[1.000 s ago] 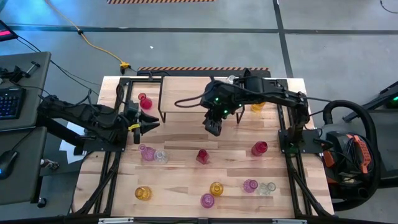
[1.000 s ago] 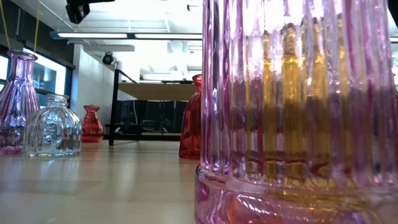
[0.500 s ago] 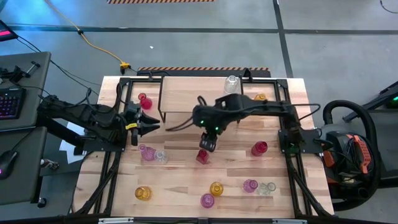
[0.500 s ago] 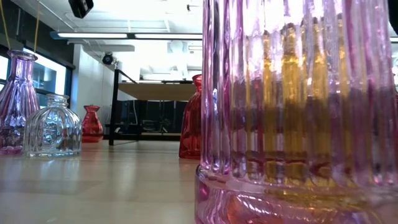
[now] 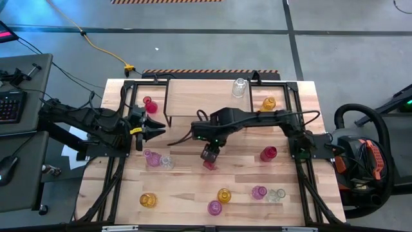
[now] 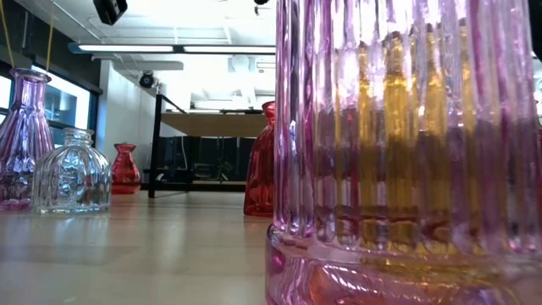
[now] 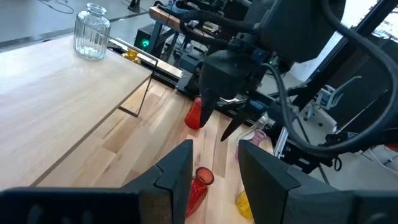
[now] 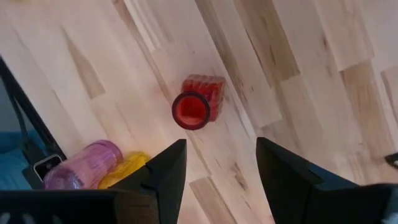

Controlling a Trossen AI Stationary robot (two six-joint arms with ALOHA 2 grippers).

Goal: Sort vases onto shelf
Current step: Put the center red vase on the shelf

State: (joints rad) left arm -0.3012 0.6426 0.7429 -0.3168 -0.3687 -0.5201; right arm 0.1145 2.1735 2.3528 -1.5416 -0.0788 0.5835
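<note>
The wooden table point(image 5: 193, 187) is carrying everything, its planks running across the high view. The shelf point(image 5: 199, 103) is sitting at the far side of the table, its long axis lying along the table's far edge, and a clear vase point(image 5: 239, 87) is standing upright on it near the right end. The right arm is reaching from the table's right edge across to the middle, and the right gripper point(image 5: 209, 154) is hanging just above a red vase point(image 5: 209, 164) that is standing on the table in front of the shelf. The right wrist view is looking down into this vase's round mouth point(image 8: 191, 110), so its long axis is running vertically, neck pointing up. The two fingers are standing apart with the vase still below them, gripping nothing. The left arm is waiting at the table's left edge, and the left gripper point(image 5: 154, 129) is pointing towards the middle, fingers partly open and empty. The other vases are standing upright across the table: a pink vase point(image 5: 152, 158) and a small clear vase point(image 5: 167, 162) together near the left side, a second red vase point(image 5: 268, 153) to the right, a yellow vase point(image 5: 268, 104) beside the shelf's right end, and a small red vase point(image 5: 150, 105) left of the shelf.
</note>
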